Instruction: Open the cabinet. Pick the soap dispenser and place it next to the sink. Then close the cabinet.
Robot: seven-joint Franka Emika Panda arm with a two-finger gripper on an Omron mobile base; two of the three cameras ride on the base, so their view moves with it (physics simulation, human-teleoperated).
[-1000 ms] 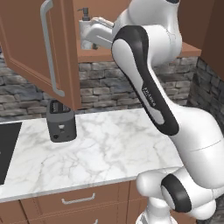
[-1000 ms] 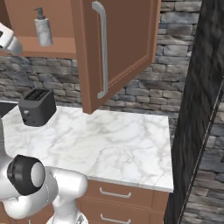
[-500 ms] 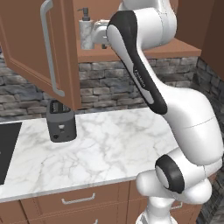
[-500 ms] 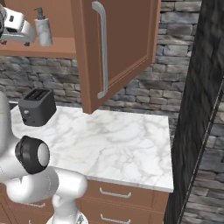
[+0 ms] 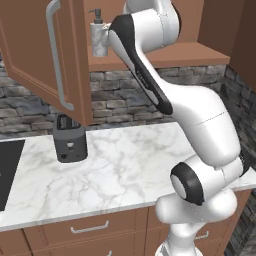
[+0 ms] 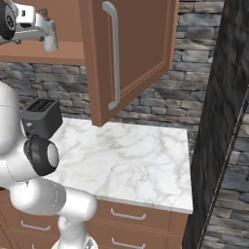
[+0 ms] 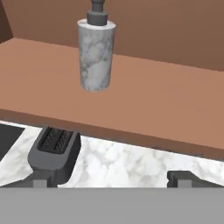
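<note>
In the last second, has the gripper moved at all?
Yes. The gripper has swung in toward the soap dispenser on the cabinet shelf, closing most of the gap; its jaws are open and the bottle isn't touched.

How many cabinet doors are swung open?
2. One reddish-brown wooden panelled door with a silver bar handle hangs open left of the shelf; the other hangs open on its right. More doors may be out of frame.
</note>
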